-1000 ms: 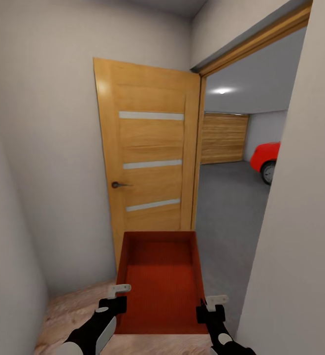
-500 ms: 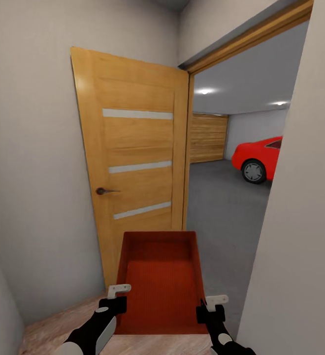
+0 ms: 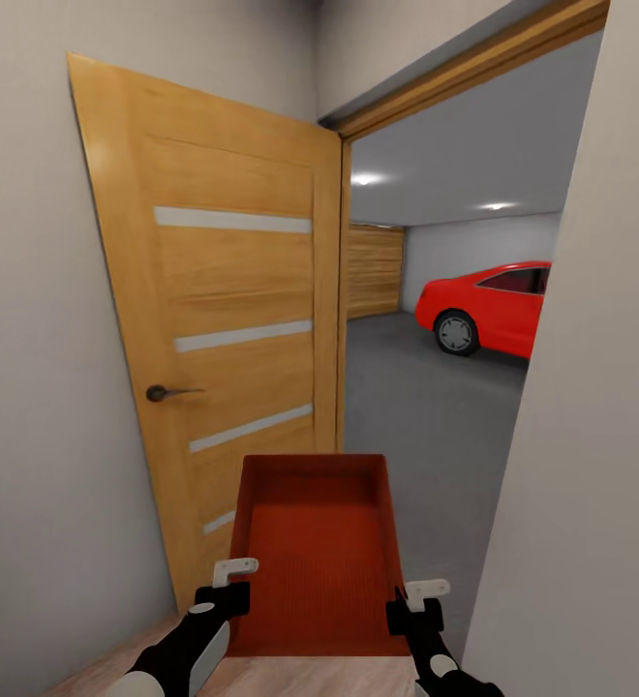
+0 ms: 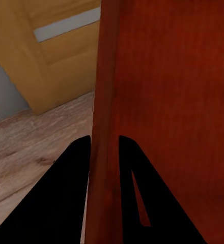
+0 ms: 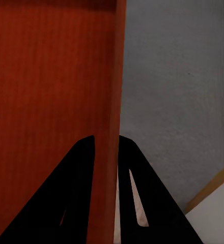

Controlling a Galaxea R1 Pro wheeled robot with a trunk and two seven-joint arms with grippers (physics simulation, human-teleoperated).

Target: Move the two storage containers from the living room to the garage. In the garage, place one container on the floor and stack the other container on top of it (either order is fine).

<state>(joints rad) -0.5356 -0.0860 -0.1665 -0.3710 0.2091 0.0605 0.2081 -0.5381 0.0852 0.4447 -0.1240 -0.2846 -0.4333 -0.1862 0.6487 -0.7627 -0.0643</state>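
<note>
Red-orange container (image 3: 315,552) held level, apparently empty.

Open wooden door (image 3: 232,339) with four pale horizontal strips and dark lever handle (image 3: 162,393), wooden door frame (image 3: 455,73), pale walls (image 3: 571,465), wooden garage door (image 3: 375,270), ceiling lights (image 3: 363,179).

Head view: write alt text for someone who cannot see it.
Both pincers, left and right, hold a red-orange storage container by its side walls before an open wooden door. Beyond it lie a grey garage floor and a red car.
</note>
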